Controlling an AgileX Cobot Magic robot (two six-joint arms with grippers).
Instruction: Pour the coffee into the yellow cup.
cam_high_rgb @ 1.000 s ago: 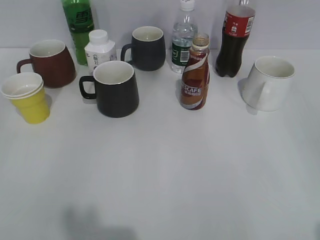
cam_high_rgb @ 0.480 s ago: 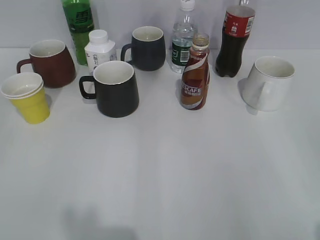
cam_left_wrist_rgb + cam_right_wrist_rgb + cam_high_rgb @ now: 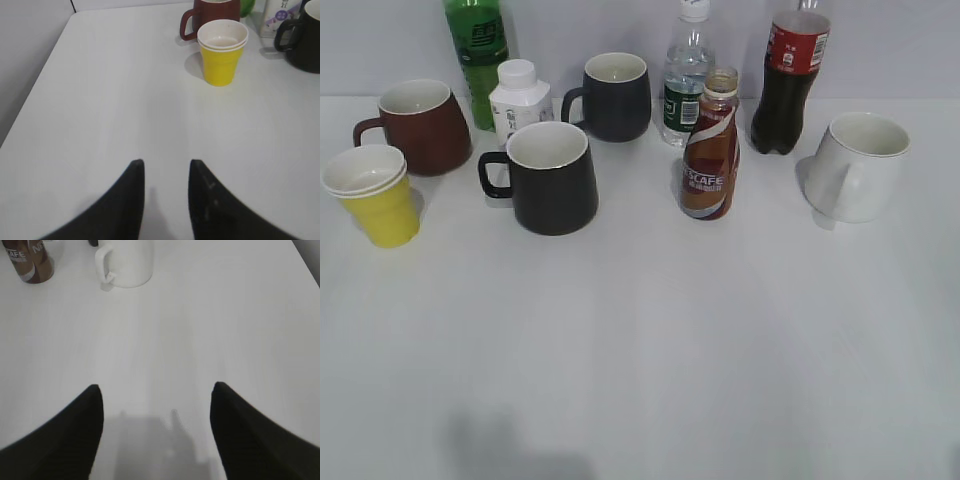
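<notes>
The small brown Nescafe coffee bottle [image 3: 710,150] stands upright, uncapped, at mid table; its base shows at the top left of the right wrist view [image 3: 31,262]. The yellow cup [image 3: 378,197] stands at the far left, empty, and shows in the left wrist view [image 3: 222,52]. My left gripper [image 3: 166,167] is open and empty, well short of the cup. My right gripper [image 3: 156,392] is wide open and empty over bare table, short of the bottle. Neither gripper shows in the exterior view.
A dark red mug [image 3: 420,125] stands behind the yellow cup. Two black mugs [image 3: 552,178] [image 3: 615,95], a white mug [image 3: 860,165], a green bottle [image 3: 477,55], a white bottle [image 3: 519,97], a water bottle [image 3: 687,80] and a cola bottle [image 3: 790,80] crowd the back.
</notes>
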